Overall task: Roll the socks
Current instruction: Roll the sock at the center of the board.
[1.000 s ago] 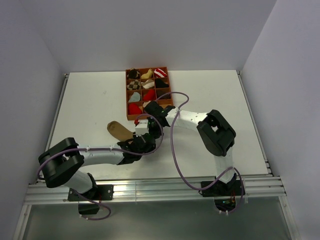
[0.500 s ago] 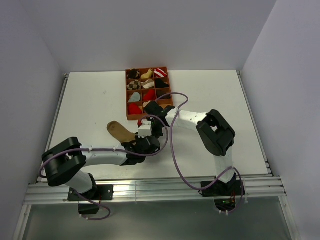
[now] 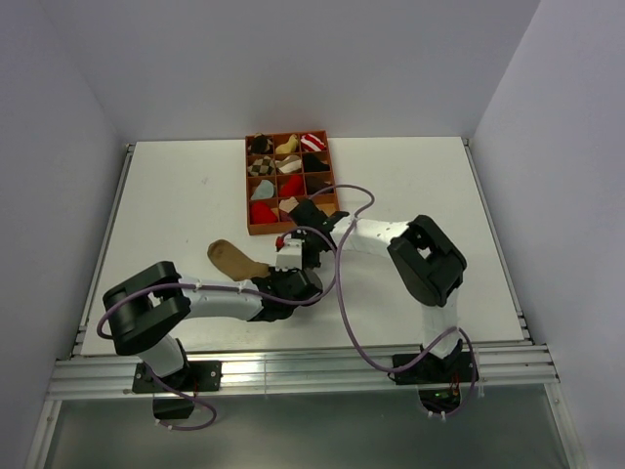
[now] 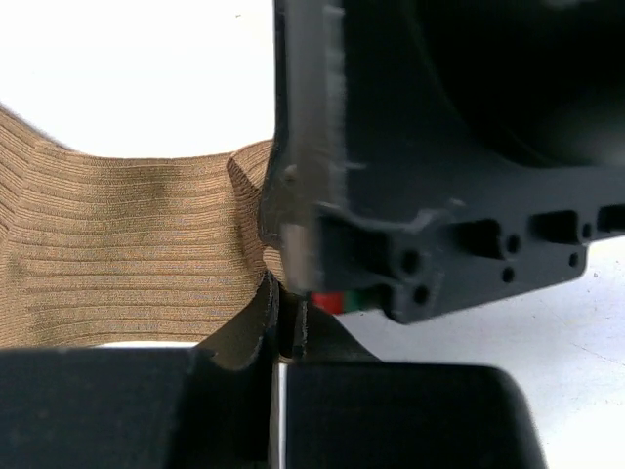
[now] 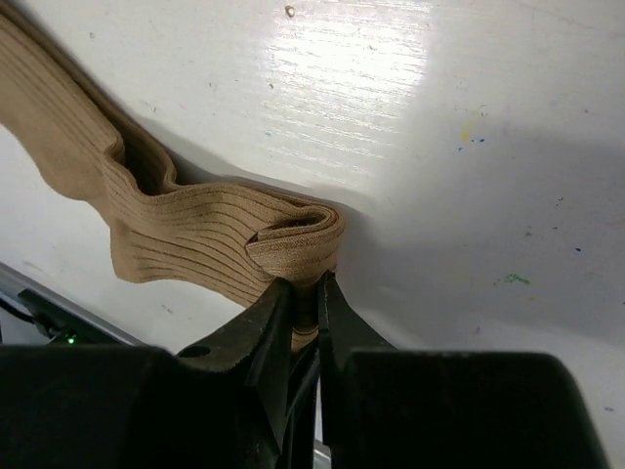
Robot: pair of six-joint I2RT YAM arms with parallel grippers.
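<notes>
A plain brown ribbed sock [image 3: 232, 258] lies flat on the white table, left of where my two grippers meet. In the right wrist view its end is folded over into a small roll [image 5: 293, 234]. My right gripper [image 5: 306, 283] is shut on that folded end. My left gripper [image 4: 286, 293] is shut, with its tips at the edge of the sock [image 4: 127, 254]. Some fabric shows between its fingers. The black body of the right gripper [image 4: 439, 147] fills the view just above it. From above, the left gripper [image 3: 291, 262] sits right beneath the right one [image 3: 305, 234].
An orange-brown compartment box [image 3: 247, 186] stands at the back centre of the table and holds several small fabric bundles. A purple cable [image 3: 342, 293] loops from the right arm over the table in front. White walls close in the left, right and back.
My left gripper has gone from open to shut. The left arm's elbow moved right. The right gripper keeps its hold on the folded end.
</notes>
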